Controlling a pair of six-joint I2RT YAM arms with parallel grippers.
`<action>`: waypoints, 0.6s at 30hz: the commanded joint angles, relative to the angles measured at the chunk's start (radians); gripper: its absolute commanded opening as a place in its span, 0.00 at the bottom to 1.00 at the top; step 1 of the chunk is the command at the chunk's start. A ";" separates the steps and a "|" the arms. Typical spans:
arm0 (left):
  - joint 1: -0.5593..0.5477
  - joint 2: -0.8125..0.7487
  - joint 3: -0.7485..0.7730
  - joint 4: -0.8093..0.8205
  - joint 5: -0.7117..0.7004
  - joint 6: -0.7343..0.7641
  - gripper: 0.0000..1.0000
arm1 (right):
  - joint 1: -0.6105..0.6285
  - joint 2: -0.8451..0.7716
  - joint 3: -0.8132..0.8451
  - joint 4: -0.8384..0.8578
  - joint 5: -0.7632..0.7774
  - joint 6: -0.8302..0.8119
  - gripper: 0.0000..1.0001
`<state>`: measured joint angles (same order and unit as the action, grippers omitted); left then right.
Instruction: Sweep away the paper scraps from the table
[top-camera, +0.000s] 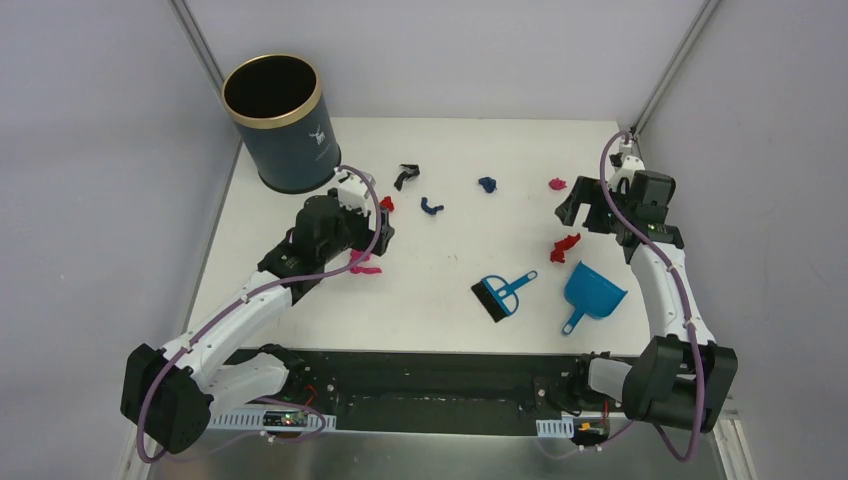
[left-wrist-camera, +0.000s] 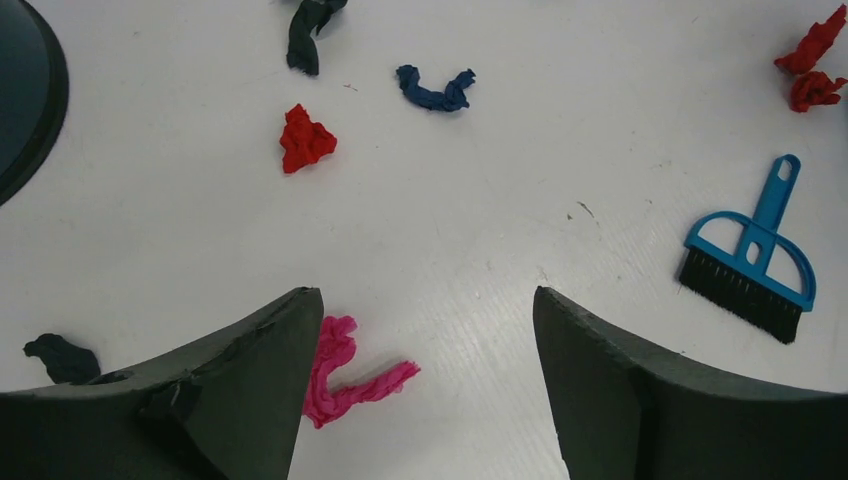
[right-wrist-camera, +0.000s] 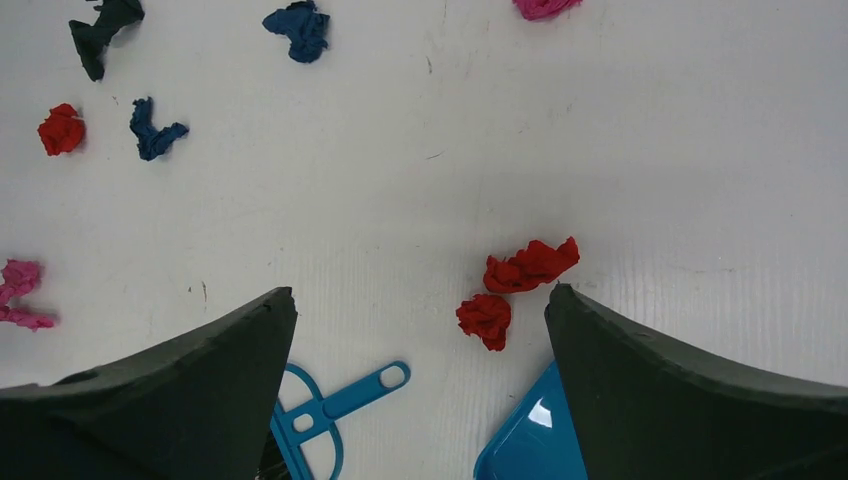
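The paper scraps (top-camera: 432, 206) lie in a loose band that runs left to right across the far half of the table (top-camera: 430, 325), from the bin (top-camera: 275, 120) in the far left corner toward the right wall. The pink scrap (left-wrist-camera: 345, 375) is a hooked strip, just beside one finger of the left end effector (left-wrist-camera: 425, 292), which stands wide and holds nothing. The right end effector (right-wrist-camera: 420, 290) is also wide and holds nothing, above two red scraps (right-wrist-camera: 530, 265), the longer one slanted. The brush (top-camera: 503, 293) and the dustpan (top-camera: 592, 290) lie apart nearer the front edge, with open white surface to their left.
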<state>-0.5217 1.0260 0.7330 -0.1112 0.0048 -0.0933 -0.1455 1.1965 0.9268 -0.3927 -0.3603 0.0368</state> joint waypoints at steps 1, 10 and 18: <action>0.008 -0.003 0.041 0.033 0.075 0.002 0.78 | -0.007 -0.045 0.000 0.047 -0.043 -0.006 1.00; 0.006 0.065 0.065 0.019 0.255 0.014 0.71 | -0.025 -0.070 -0.080 0.030 -0.256 -0.190 1.00; -0.066 0.140 0.077 -0.008 0.398 0.083 0.61 | -0.020 0.050 0.091 -0.265 -0.462 -0.345 0.72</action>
<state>-0.5358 1.1309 0.7639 -0.1154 0.2996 -0.0605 -0.1623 1.1912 0.8852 -0.4812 -0.6430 -0.1776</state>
